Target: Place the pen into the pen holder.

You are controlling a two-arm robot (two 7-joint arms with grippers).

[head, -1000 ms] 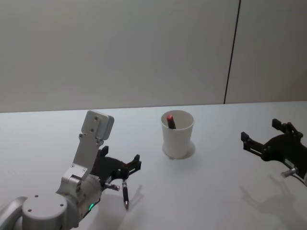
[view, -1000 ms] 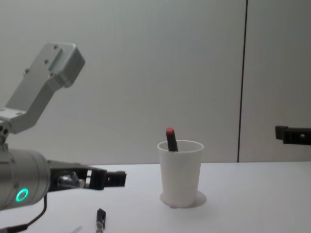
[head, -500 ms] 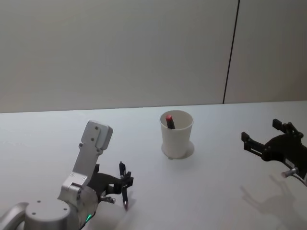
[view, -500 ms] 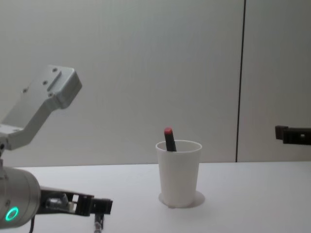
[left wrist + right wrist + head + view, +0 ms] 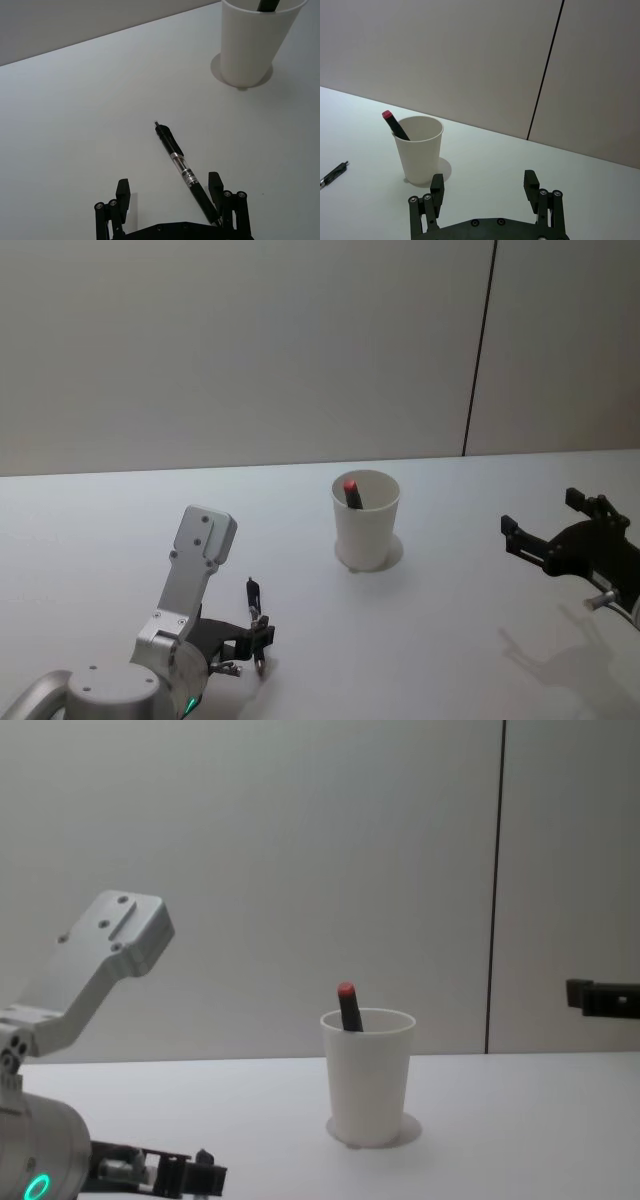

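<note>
White paper cup, that is the pen holder [image 5: 365,530], standing upright toward the far edge of the desk [image 5: 450,640], about midway along it. A red-topped pen [image 5: 352,490] leans inside it against the rim, its top poking out above.

The pen [image 5: 182,167] I am after is black with a clear middle section. It lies flat on the desk nearer the front edge and left of the pen holder, well apart from it. One end points roughly toward the back of the desk.

My left gripper [image 5: 169,189] is down low over the desk with its fingers spread wide, one on each side of the pen. The pen's near end lies between them, off centre, right up against one finger [image 5: 215,186], while the other finger [image 5: 123,192] is well clear of it. I cannot tell whether that closer finger actually touches the pen. Nothing is clamped; the pen rests on the desk. From the head view, the same gripper [image 5: 245,645] sits over the pen's lower half, with the upper end sticking out beyond the fingertips.

My right gripper [image 5: 484,185] hangs above the right side of the desk, spread wide, holding nothing, facing the pen holder from a distance.
</note>
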